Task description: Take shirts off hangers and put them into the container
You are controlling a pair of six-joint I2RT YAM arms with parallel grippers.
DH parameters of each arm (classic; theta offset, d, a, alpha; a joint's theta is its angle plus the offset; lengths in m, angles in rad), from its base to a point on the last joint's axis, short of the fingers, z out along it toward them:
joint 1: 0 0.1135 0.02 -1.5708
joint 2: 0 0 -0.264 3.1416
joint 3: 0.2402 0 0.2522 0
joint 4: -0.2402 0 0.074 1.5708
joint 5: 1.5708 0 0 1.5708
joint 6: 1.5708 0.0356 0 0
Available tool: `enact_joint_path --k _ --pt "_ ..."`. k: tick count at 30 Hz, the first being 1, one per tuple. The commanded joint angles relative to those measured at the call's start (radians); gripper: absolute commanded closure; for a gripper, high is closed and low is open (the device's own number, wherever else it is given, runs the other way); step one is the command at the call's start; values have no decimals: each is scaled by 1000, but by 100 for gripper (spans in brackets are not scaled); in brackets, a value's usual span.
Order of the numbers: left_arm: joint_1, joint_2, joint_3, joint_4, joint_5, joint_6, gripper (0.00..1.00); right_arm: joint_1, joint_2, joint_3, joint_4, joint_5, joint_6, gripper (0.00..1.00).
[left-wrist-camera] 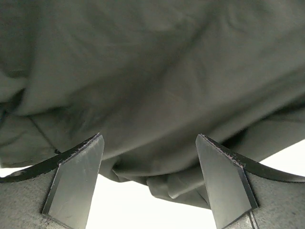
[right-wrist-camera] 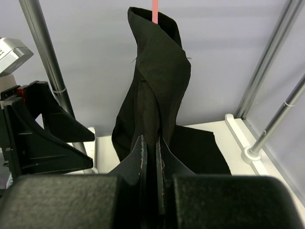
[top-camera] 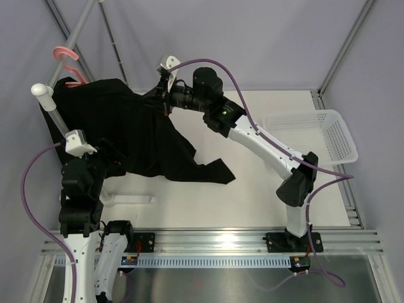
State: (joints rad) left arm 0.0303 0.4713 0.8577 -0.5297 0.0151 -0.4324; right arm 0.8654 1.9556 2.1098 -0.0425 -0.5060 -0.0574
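A large black shirt (top-camera: 136, 136) hangs from a pink hanger (top-camera: 65, 55) hooked on the rack at the back left, and its lower part trails onto the table. My right gripper (top-camera: 159, 96) is shut on a fold of the shirt (right-wrist-camera: 159, 81) at the shirt's right shoulder; a pink strip of the hanger (right-wrist-camera: 155, 10) shows above the fabric. My left gripper (left-wrist-camera: 149, 143) is open in front of the hanging shirt (left-wrist-camera: 157, 81), with cloth between and beyond its fingers (left-wrist-camera: 78, 176) but nothing pinched. The white container (top-camera: 315, 136) stands at the right of the table.
A white rack pole (top-camera: 53, 110) with a rounded cap rises beside my left arm. Grey frame posts (right-wrist-camera: 40, 57) stand behind the shirt and at the right (right-wrist-camera: 274, 124). A white rack foot (top-camera: 129, 199) lies on the table near my left arm's base.
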Motion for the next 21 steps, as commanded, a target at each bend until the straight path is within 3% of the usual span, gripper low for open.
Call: enact_joint_path --k 1,6,9,18,21 --pt "2 16 29 28 -89 27 16 -5 -96 -92 -4 58 -7 100" --pt "0 20 37 16 -98 40 15 -5 -171 -206 32 87 -19 100" --pt "2 12 29 25 -75 46 14 -5 -172 -186 12 75 -32 100" --pt "2 -57 -14 214 314 35 14 -6 -29 21 -122 3 -59 100" --pt "0 -68 -9 249 353 50 14 -5 2 71 -149 -28 -53 100"
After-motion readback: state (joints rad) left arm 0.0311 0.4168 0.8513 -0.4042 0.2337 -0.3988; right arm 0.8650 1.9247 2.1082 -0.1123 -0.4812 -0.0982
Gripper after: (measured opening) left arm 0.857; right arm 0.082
